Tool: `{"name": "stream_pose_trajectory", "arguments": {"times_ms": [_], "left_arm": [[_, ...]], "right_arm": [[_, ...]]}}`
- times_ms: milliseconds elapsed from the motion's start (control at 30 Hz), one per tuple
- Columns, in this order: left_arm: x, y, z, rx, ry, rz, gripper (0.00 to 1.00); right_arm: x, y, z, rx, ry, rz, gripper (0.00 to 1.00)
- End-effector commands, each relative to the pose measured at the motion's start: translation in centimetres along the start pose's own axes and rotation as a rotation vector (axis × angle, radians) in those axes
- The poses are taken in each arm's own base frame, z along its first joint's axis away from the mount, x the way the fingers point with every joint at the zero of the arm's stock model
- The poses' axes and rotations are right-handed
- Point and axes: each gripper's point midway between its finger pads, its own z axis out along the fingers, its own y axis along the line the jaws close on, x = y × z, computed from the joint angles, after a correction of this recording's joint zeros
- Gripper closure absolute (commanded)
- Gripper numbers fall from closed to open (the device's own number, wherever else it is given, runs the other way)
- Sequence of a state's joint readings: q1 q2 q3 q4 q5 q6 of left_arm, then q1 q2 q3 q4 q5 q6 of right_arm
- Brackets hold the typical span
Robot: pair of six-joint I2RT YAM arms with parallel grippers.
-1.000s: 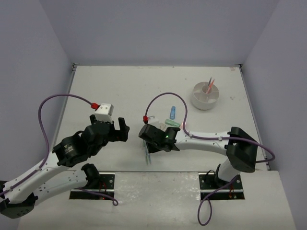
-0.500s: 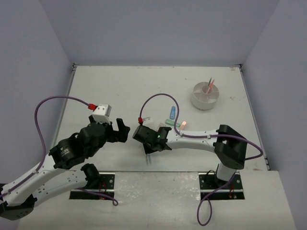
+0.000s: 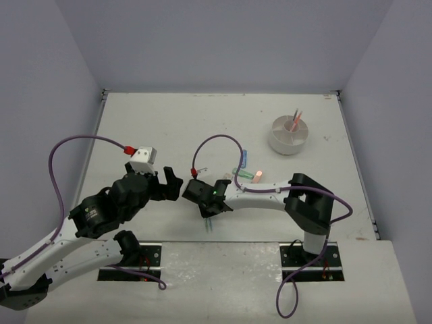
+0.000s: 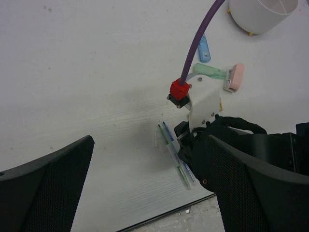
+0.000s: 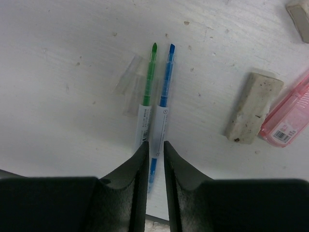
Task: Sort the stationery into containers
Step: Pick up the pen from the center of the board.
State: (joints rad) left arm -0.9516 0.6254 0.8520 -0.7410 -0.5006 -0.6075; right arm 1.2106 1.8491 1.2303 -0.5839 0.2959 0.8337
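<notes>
Near the front edge of the surface (image 3: 169, 128), your right pincer (image 5: 155, 159) is closing on the blue pen (image 5: 165, 87).
Green pen (image 5: 149, 82) lies just beside it; your left pincer (image 4: 149, 142) hangs spread wide; tub (image 3: 289, 135) sits well apart.

table (image 3: 169, 128) white | tub (image 3: 289, 140) toward far right corner | 2 pens, green pen (image 5: 150, 72) and blue pen (image 5: 167, 72), side by side by near edge | tan eraser (image 5: 253, 106) beside them
</notes>
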Motion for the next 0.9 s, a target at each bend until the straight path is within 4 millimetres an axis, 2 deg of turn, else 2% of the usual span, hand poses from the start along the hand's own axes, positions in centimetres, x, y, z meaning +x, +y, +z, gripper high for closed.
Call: {"name": "stream_pose_trajectory", "arguments": {"times_ms": [0, 533, 867], "left_arm": [[-0.3, -0.6, 0.2, 0.028, -0.018, 0.013, 0.00], [-0.4, -0.7, -0.2, 0.045, -0.030, 0.008, 0.00], [-0.4, 0.2, 0.0, -0.018, -0.027, -0.010, 0.00]], "right_arm": [[-1.0, 0.7, -0.1, 0.004, -0.020, 0.017, 0.81], [0.2, -1.4, 1.6, 0.072, 0.025, 0.039, 0.84], [0.8, -2.4, 2.7, 0.106, 0.050, 0.052, 0.83]]}}
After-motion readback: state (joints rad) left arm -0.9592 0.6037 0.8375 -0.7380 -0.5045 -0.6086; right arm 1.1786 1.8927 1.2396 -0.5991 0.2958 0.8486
